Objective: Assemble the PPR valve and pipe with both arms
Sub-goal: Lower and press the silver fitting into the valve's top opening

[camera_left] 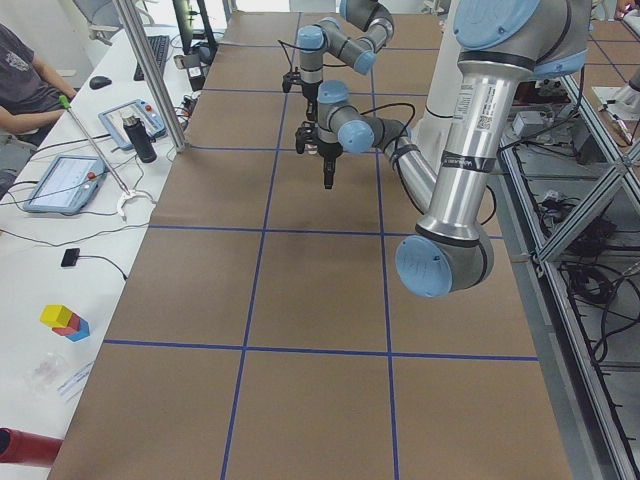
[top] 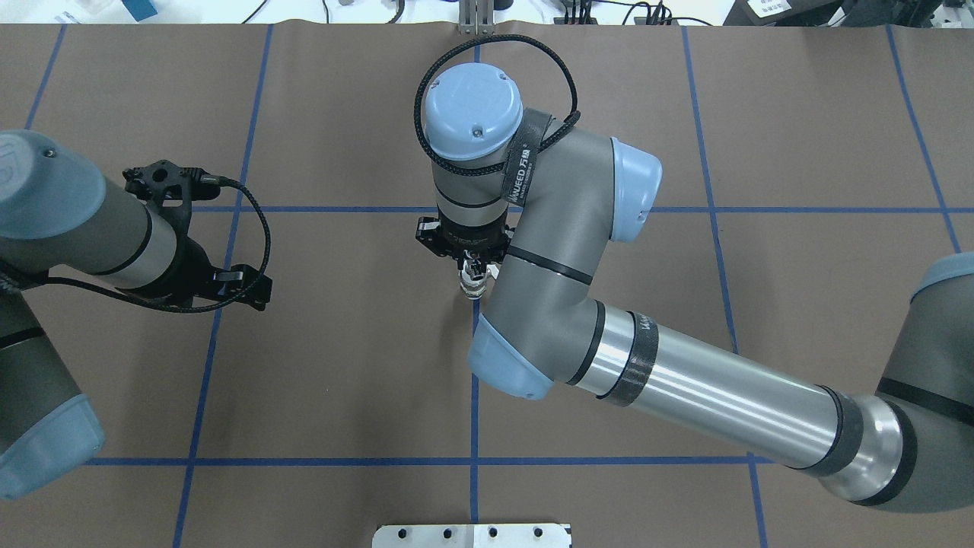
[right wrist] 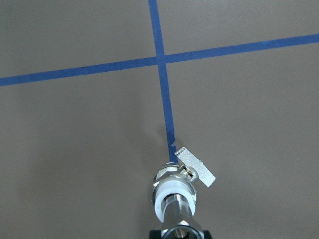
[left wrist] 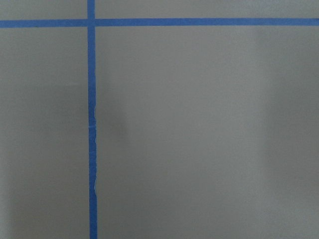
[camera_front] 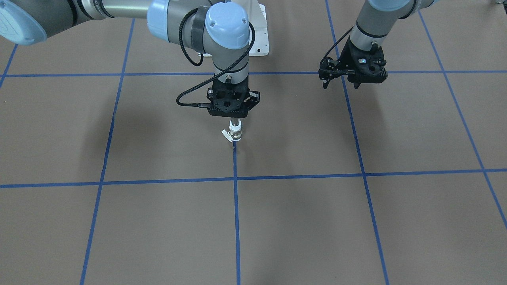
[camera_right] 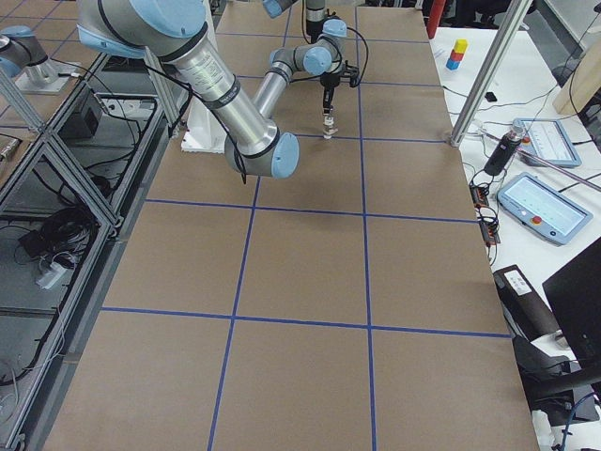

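- White plastic first: finding the valve directly beneath the right gripper, on a blue tape line (touching the table or hovering just over it, impossible to say).
- Pinching the pipe upright, with its lower end apparently already entering the valve's collar.
- Judging this as the seating step: keeping the pipe plumb, pressing straight down, avoiding any twist against the side handle.
- Holding the left gripper well apart from both parts, with its fingers spread.

Right gripper downward, clenched; left gripper spread, aloft.
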Robot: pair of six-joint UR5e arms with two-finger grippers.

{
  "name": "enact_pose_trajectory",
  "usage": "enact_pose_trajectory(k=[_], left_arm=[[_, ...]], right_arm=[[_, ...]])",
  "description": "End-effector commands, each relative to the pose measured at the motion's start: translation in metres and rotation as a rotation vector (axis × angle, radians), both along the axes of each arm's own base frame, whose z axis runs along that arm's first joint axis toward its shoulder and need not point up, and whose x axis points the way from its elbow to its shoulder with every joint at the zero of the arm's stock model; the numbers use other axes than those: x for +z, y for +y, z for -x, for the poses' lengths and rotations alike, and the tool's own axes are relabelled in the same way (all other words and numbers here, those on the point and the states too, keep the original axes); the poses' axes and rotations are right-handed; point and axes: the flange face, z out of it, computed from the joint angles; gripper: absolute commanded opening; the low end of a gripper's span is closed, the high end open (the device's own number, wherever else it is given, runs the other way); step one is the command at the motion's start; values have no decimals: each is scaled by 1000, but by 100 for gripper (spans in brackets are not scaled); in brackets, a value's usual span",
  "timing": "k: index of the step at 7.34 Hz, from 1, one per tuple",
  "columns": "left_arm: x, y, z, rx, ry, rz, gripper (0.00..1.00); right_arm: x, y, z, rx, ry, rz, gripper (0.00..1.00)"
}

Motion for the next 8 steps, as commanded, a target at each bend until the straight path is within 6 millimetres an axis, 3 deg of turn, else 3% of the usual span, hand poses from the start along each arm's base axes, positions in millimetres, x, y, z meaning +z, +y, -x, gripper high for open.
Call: enact_pose_trajectory(k=[1,8], left_arm=[[0,0,0,0,0,0,99],[-1,0,1,0,2,-2,99]], right_arm=[[0,0,1,0,-5,-3,0],[7,-2,7,-6,-18,-5,0]])
